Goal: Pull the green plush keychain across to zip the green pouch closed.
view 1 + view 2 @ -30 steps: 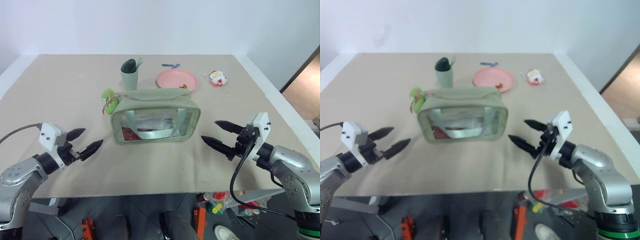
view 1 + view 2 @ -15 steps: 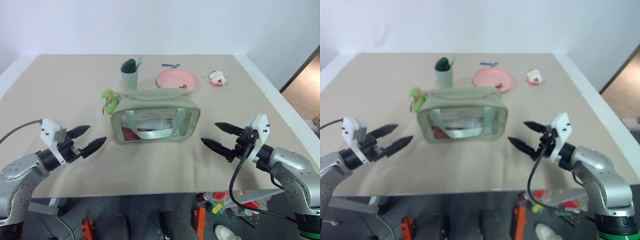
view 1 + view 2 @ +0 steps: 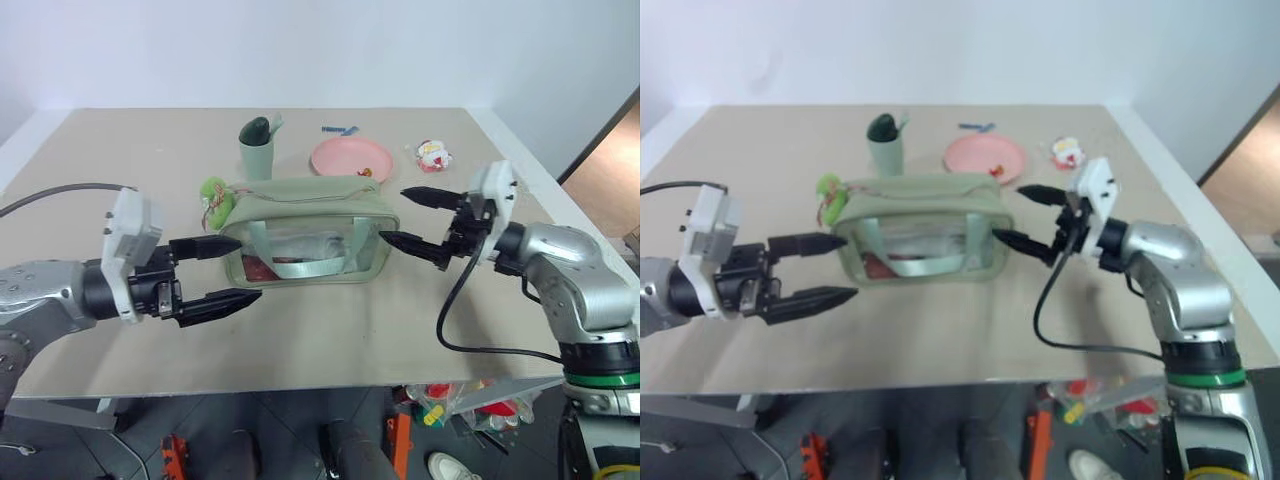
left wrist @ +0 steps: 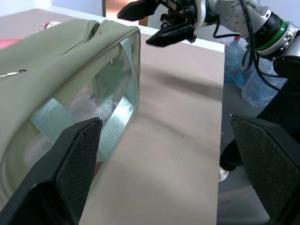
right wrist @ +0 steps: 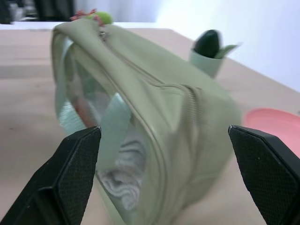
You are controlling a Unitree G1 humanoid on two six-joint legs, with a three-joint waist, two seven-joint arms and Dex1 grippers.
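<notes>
The green pouch [image 3: 310, 232] stands mid-table, clear front panel and strap handle facing me, red and white contents inside. The green plush keychain [image 3: 216, 198] hangs at its top left end; it also peeks over the far end of the pouch [image 5: 154, 108] as the keychain [image 5: 101, 18]. My left gripper [image 3: 250, 268] is open, level, pointing right, its upper finger at the pouch's left front corner. My right gripper [image 3: 391, 215] is open, pointing left, just off the pouch's right end. Both are empty. The left wrist view shows the pouch [image 4: 70, 70] and the right gripper [image 4: 132, 29] beyond it.
Behind the pouch stand a pale green cup [image 3: 259, 148] with a dark item in it, a pink plate [image 3: 353, 158] and a small red-and-white toy figure [image 3: 433, 155]. A small blue item [image 3: 340, 130] lies near the table's far edge. Water bottles [image 4: 243, 61] stand on the floor.
Both arms have risen and swung inward. The left gripper came up to the pouch's left front corner, the right gripper to its right end. Both stayed open.
</notes>
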